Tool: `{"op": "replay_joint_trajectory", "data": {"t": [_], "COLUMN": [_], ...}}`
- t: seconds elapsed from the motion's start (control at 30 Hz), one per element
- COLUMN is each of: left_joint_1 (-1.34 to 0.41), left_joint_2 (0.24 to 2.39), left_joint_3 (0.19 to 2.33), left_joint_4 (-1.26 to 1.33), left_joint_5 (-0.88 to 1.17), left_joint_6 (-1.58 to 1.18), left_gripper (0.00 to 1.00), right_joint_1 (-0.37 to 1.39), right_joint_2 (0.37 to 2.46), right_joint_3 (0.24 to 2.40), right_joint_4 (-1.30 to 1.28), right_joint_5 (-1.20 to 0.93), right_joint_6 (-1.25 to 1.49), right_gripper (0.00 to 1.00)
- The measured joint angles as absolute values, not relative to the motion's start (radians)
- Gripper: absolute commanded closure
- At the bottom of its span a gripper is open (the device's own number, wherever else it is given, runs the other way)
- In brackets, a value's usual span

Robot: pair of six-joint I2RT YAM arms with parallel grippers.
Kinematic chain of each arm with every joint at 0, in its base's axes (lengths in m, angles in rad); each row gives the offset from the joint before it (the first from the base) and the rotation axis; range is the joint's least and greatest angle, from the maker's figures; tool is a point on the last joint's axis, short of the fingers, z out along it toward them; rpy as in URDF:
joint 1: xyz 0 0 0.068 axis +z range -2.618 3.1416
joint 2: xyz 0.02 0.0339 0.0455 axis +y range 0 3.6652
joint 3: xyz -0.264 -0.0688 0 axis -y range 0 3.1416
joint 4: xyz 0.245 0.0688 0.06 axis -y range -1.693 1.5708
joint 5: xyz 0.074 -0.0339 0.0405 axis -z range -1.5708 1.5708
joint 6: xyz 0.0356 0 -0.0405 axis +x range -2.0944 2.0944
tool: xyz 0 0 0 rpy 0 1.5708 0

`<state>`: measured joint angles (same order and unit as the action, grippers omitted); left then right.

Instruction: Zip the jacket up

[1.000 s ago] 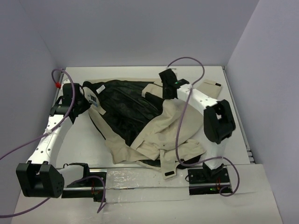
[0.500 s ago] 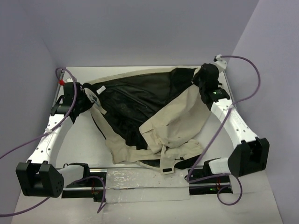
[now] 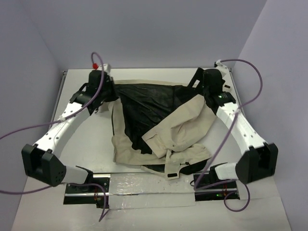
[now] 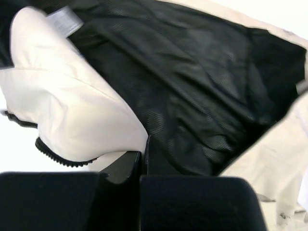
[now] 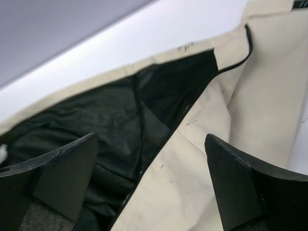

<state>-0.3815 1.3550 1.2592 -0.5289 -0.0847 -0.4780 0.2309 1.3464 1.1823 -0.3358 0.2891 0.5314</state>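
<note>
While left hand (image 4: 143,161) clamps jacket (image 3: 185,122) edge, right hand (image 5: 154,183) hovers spread above far corner.

We're seeing soft, even, bright light with barely any shadows up top, and both wrist views blur close in.

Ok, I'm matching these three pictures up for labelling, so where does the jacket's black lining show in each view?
Top external: the black lining spreads across the upper centre of the picture.
Left wrist: it fills the centre and upper right.
Right wrist: it lies left of centre, reaching the lower edge.
Shared landmark: the beige shell bordering the lining.
</note>
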Motion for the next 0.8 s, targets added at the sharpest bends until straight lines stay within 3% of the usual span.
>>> {"op": "replay_joint_trajectory", "data": {"t": [0.03,0.1,0.17,0.2,0.37,0.47,0.63,0.73,0.8], "left_joint_1": [-0.424,-0.522,-0.619,-0.66,-0.773,-0.77,-0.689,-0.557,-0.449], "left_joint_2": [1.389,1.471,1.564,1.61,1.828,1.835,1.603,1.389,1.311], "left_joint_3": [1.299,1.382,1.44,1.461,1.492,1.478,1.367,1.215,1.143], "left_joint_4": [-0.527,-0.525,-0.525,-0.526,-0.573,-0.615,-0.538,-0.418,-0.347], "left_joint_5": [-0.097,-0.122,-0.14,-0.146,-0.163,-0.193,-0.222,-0.183,-0.16], "left_joint_6": [-0.469,-0.465,-0.47,-0.481,-0.541,-0.573,-0.654,-0.725,-0.785], "left_gripper": [0.91,0.51,0.18,0.08,0.03,0.05,0.19,0.27,0.28], "right_joint_1": [0.231,0.231,0.231,0.231,0.224,0.224,0.223,0.223,0.223], "right_joint_2": [1.302,1.199,1.112,1.078,1.007,1.011,1.017,1.033,1.05], "right_joint_3": [1.171,1.13,1.091,1.074,0.99,0.95,0.923,0.924,0.924], "right_joint_4": [-0.335,-0.332,-0.331,-0.332,-0.327,-0.332,-0.337,-0.335,-0.335], "right_joint_5": [0.291,0.297,0.312,0.319,0.351,0.35,0.341,0.327,0.315], "right_joint_6": [0.53,0.527,0.524,0.523,0.522,0.517,0.502,0.497,0.495], "right_gripper": [0.02,0.01,0.01,0.0,0.0,0.0,0.0,0.0,0.0]}}
